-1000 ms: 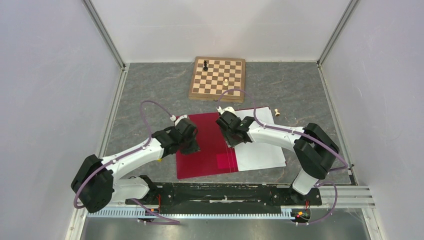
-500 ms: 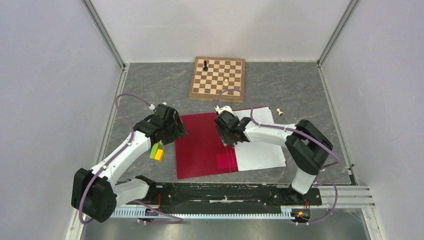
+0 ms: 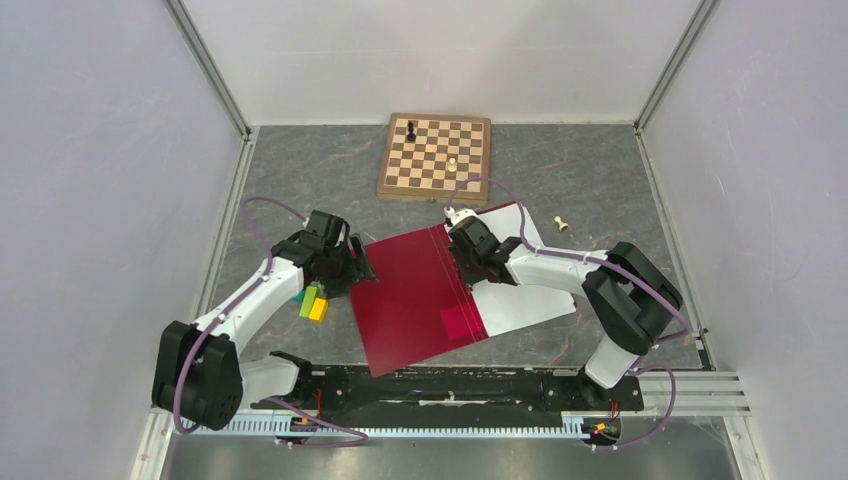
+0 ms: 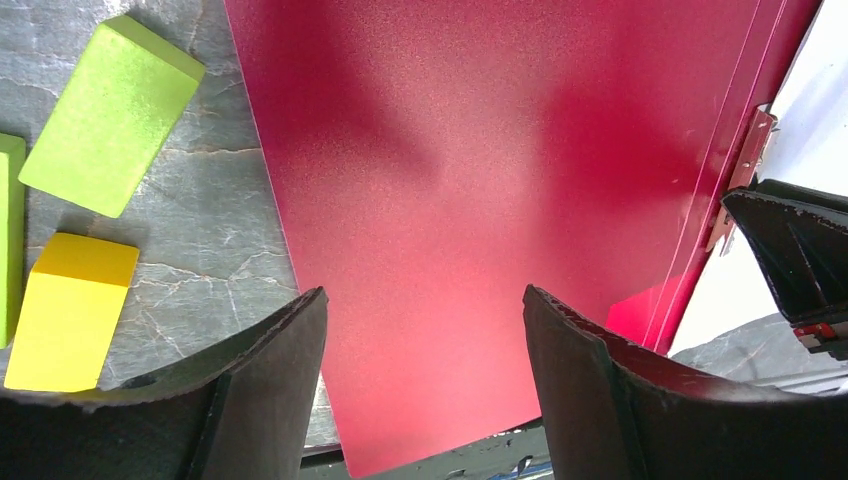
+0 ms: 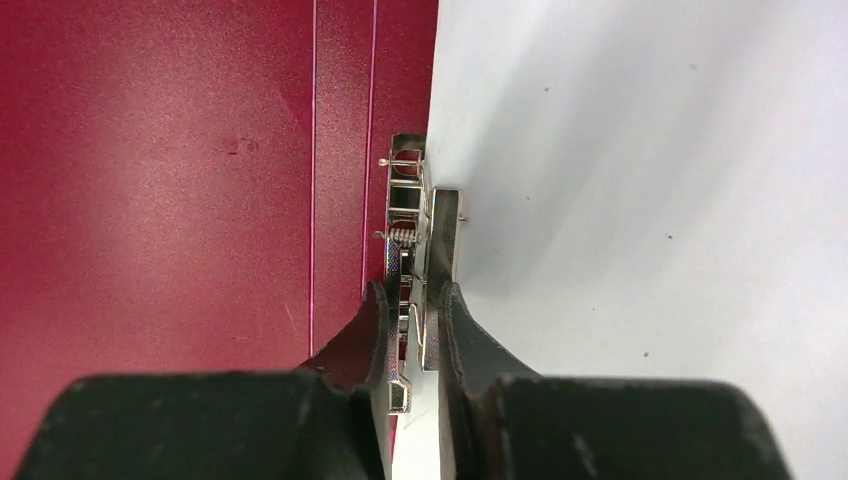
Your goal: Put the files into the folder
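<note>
The crimson folder [image 3: 415, 295] lies open and skewed on the table, with its metal clip [image 5: 420, 230] along the spine. White files [image 3: 525, 300] lie on its right half, and they fill the right of the right wrist view [image 5: 650, 200]. My right gripper [image 3: 468, 258] is shut on the clip [image 5: 415, 310], with the red cover [image 5: 150, 180] to its left. My left gripper [image 3: 350, 268] is open and empty at the folder's left edge. In its wrist view [image 4: 425, 380] the jaws stand wide over the red cover [image 4: 480, 180], and the clip [image 4: 742, 175] shows at the right.
Green [image 4: 110, 115] and yellow [image 4: 70, 310] blocks [image 3: 312, 303] lie just left of the folder, under the left arm. A wooden chessboard [image 3: 435, 155] with two pieces stands at the back. A loose pale chess piece [image 3: 560, 224] lies right of the folder's far corner.
The folder has swung askew, its far end to the left, with the right gripper on the clip. The left arm has drawn back left off the cover, uncovering the coloured blocks.
</note>
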Action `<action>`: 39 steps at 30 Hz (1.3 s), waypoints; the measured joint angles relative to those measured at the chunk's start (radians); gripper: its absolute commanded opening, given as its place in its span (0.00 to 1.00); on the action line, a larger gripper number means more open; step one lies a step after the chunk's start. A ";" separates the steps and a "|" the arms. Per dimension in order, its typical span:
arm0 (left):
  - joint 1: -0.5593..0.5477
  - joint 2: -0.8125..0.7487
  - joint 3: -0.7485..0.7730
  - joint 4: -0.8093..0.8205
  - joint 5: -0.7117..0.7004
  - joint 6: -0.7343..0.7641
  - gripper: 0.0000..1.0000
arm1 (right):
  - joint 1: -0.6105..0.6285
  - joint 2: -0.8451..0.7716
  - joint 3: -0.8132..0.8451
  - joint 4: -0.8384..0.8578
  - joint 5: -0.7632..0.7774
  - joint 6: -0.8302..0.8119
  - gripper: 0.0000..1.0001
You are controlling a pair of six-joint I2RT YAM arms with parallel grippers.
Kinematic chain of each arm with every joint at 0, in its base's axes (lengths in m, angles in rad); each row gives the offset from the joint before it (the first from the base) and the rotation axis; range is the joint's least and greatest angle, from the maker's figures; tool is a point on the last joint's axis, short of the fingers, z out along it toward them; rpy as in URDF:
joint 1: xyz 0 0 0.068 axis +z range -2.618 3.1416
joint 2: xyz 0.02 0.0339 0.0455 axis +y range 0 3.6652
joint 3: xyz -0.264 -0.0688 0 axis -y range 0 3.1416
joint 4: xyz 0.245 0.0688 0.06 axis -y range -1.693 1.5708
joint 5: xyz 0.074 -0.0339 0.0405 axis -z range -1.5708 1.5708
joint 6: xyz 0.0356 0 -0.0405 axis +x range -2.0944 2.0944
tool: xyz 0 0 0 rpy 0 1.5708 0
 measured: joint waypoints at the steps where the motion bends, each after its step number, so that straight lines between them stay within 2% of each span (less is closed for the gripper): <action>1: 0.002 0.000 0.000 -0.001 0.004 0.001 0.79 | -0.010 -0.007 -0.009 0.010 -0.019 -0.003 0.04; 5: 0.005 -0.001 0.000 -0.005 0.005 0.010 0.80 | -0.052 -0.028 -0.037 0.045 -0.102 -0.004 0.00; 9: 0.006 -0.034 0.010 -0.055 -0.002 0.015 0.81 | -0.082 -0.035 -0.050 0.069 -0.169 -0.004 0.00; 17: 0.008 -0.166 0.119 -0.207 -0.182 0.015 0.81 | -0.142 -0.053 -0.074 0.103 -0.287 0.009 0.00; 23: 0.011 -0.212 0.118 -0.237 -0.196 0.006 0.80 | -0.171 -0.055 -0.077 0.110 -0.348 0.023 0.00; 29: 0.045 -0.296 0.119 -0.277 -0.261 -0.043 0.62 | -0.200 -0.055 -0.086 0.128 -0.413 0.039 0.00; 33: 0.116 -0.328 0.118 -0.309 -0.307 -0.092 0.52 | -0.221 -0.055 -0.098 0.148 -0.456 0.056 0.00; 36: 0.162 -0.336 0.102 -0.301 -0.307 -0.106 0.39 | -0.233 -0.055 -0.108 0.170 -0.485 0.073 0.00; 39: 0.174 -0.299 0.068 -0.269 -0.257 -0.113 0.36 | -0.237 -0.055 -0.116 0.189 -0.507 0.092 0.00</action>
